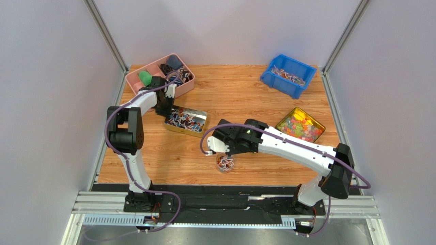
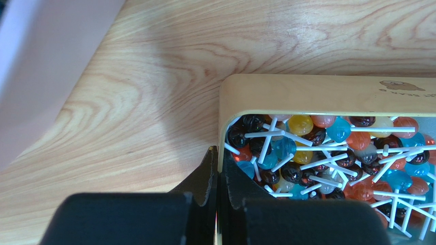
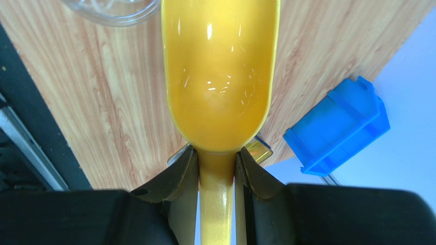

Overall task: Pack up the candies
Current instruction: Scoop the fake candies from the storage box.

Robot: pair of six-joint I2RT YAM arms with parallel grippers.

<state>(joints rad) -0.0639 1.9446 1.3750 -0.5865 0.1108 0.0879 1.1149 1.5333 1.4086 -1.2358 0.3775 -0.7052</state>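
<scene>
Yellow plastic scoop [image 3: 220, 87], glossy and empty, was pinched by its handle in the right gripper [image 3: 217, 168], bowl near the clear cup [image 1: 224, 163]. The lollipops [image 2: 327, 153], glassy balls on white sticks, lay in the metal tin [image 2: 327, 94], left and farther back, its rim clamped by the left gripper [image 2: 219, 173].
</scene>
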